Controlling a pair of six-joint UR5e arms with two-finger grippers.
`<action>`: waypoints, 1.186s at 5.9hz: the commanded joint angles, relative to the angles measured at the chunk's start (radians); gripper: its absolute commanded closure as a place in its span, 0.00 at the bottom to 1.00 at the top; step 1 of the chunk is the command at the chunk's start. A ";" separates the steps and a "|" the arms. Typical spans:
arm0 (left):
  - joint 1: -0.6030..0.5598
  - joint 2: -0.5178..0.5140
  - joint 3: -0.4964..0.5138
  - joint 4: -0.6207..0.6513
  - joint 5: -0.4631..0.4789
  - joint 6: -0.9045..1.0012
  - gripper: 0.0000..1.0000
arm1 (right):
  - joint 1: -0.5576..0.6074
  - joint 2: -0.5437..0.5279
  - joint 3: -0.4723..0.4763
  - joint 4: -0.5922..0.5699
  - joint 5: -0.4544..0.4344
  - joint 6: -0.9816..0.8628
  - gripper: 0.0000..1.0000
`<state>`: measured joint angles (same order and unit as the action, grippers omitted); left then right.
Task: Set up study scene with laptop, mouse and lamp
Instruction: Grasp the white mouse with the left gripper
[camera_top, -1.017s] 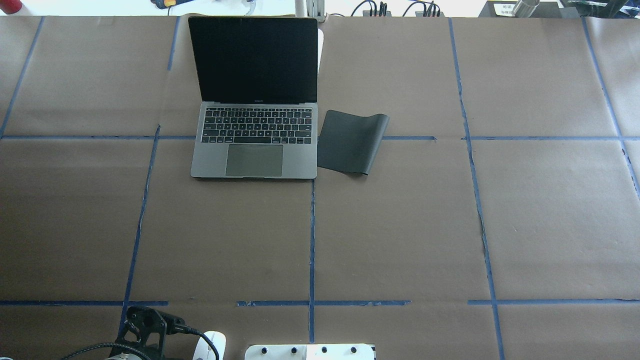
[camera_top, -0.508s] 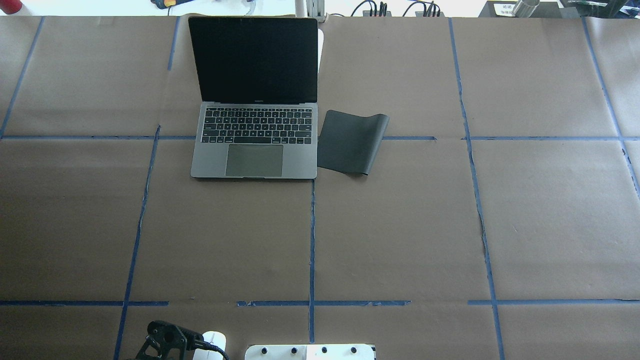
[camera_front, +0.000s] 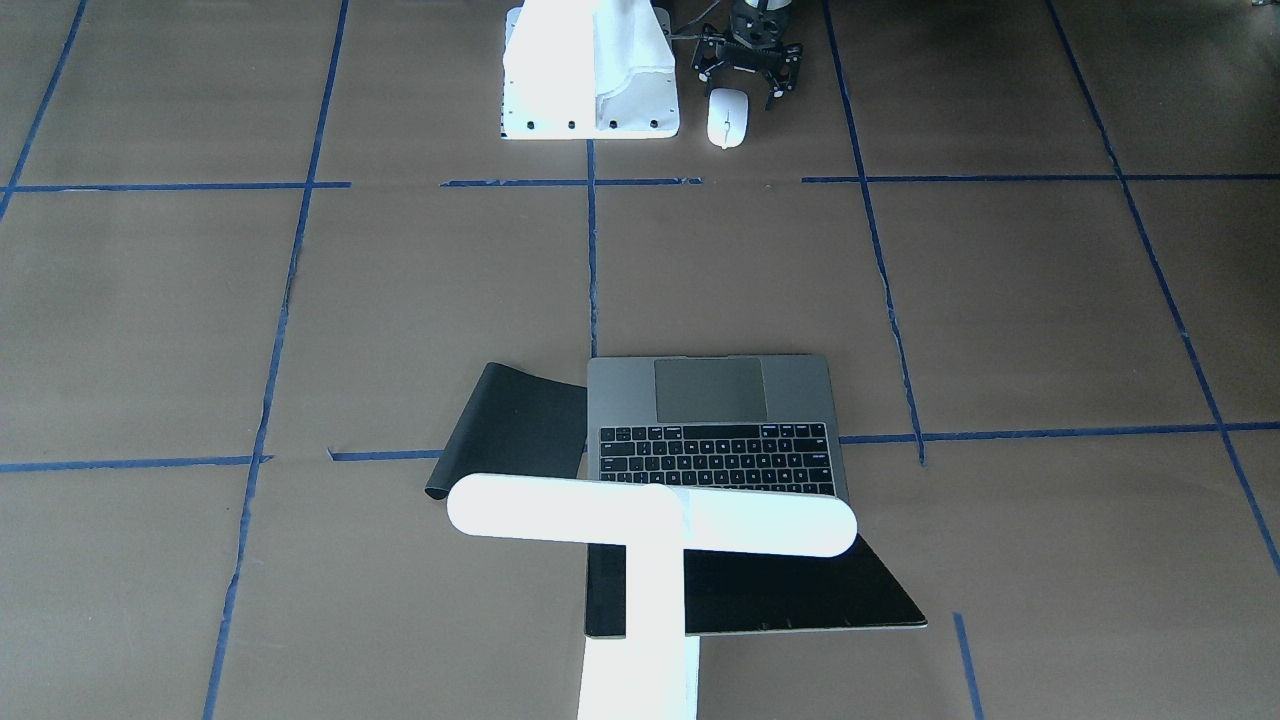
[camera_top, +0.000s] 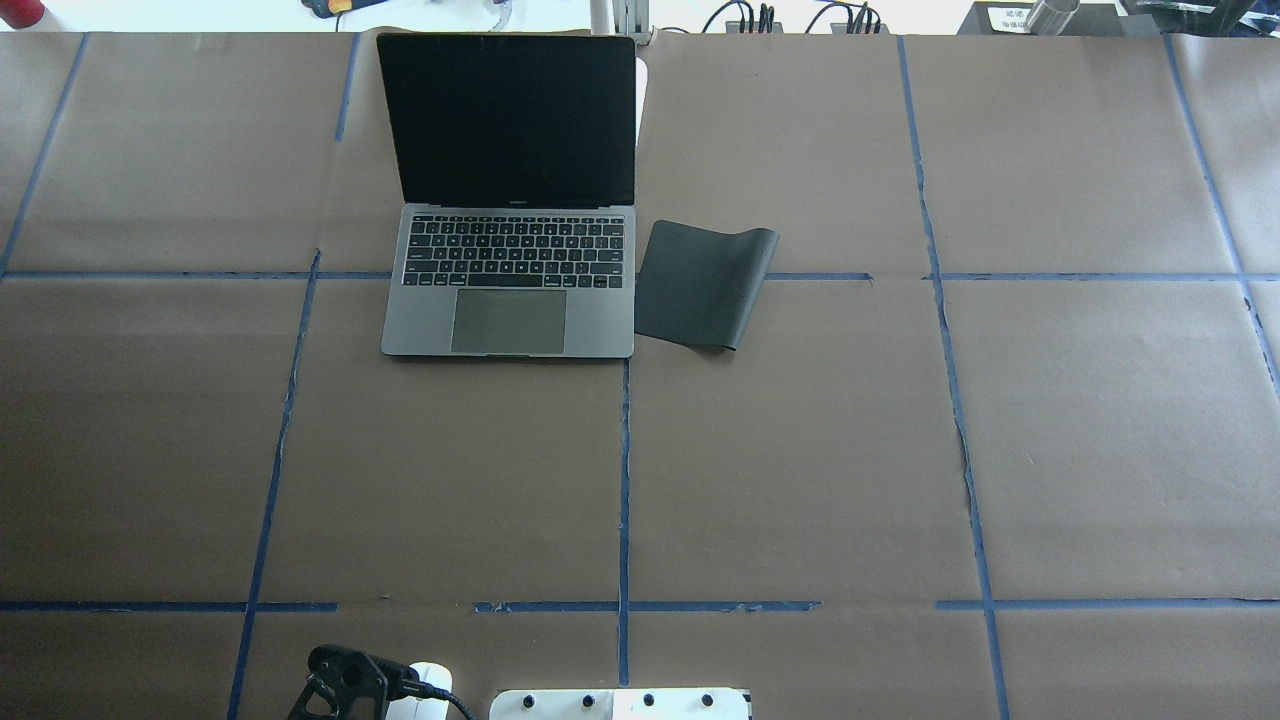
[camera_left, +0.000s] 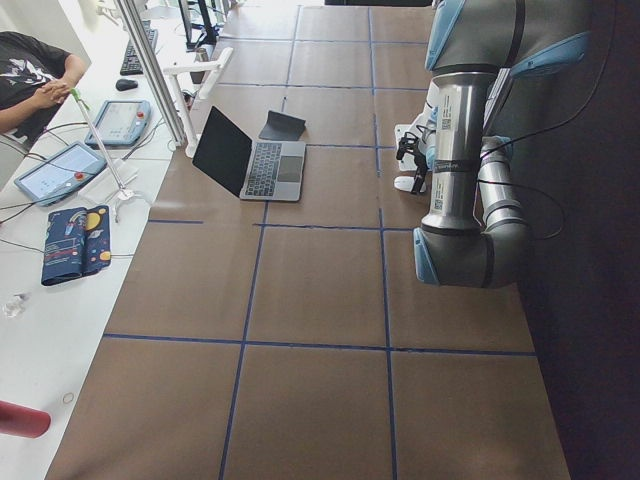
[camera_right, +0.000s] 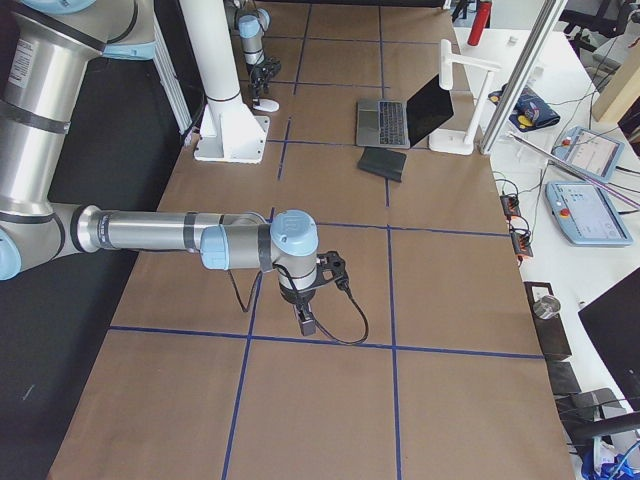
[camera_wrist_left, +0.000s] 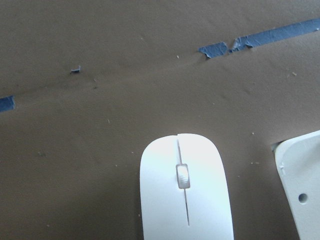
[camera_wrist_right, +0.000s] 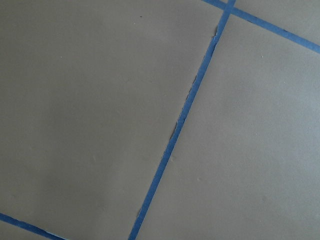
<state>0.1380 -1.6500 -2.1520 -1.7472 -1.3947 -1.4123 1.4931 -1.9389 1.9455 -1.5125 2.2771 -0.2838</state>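
Note:
The open grey laptop stands on the table's far side, the near side in the front-facing view. The white T-shaped lamp stands behind its screen; overhead only a sliver of the lamp shows. The white mouse lies near the robot's base and shows large in the left wrist view. My left gripper hangs just behind and above the mouse, jaws open and empty, partly cut off overhead. My right gripper points down over bare table far from these things; it is open.
A thin black mat lies right of the laptop, its far edge curled. A white bracket block with bolt holes sits beside the mouse, also in the left wrist view. Brown paper with blue tape lines covers the table.
My left gripper has moved right along the near edge to the mouse and now partly covers it in the overhead view. The laptop, mat and lamp have not moved.

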 joint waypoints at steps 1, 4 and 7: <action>0.002 -0.001 0.007 0.000 -0.001 -0.005 0.00 | -0.001 0.000 -0.007 0.000 0.001 0.000 0.00; 0.000 -0.034 0.049 0.000 0.000 -0.007 0.36 | 0.001 0.000 -0.014 0.000 0.001 0.000 0.00; -0.014 -0.031 0.041 0.000 0.002 -0.005 0.78 | 0.001 0.000 -0.011 0.002 0.001 0.002 0.00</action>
<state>0.1293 -1.6824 -2.1074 -1.7472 -1.3939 -1.4178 1.4941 -1.9397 1.9330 -1.5111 2.2780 -0.2834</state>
